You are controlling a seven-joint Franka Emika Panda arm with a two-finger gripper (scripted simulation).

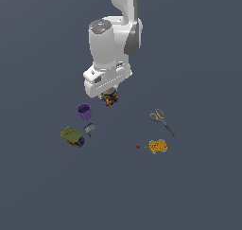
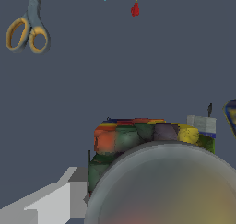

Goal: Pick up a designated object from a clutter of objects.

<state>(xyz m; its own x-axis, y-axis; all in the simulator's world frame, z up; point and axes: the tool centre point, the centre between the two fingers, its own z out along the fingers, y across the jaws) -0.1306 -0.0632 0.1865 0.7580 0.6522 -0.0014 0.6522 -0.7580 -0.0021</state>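
Surface: a plain dark grey-blue floor, bare of any edge or wall, with small items scattered over it.
Landmark: the jar, clear with red, yellow, blue and orange pieces inside, sits directly under the arm's hand.
Gripper: the gripper is down over the jar; one grey finger shows beside the jar's wall in the wrist view, but the pictures do not show whether the jaws are closed on it or merely straddling it.
Why so placed: the hand looks centred on the jar, probably so the fingers meet its flat sides squarely.
Cup: a purple cup stands near the jar, close enough to be bumped.
Beyond the cup: a tiny grey item and an olive box.
Other side of the jar: the scissors and an orange-blue block, both well apart from it.
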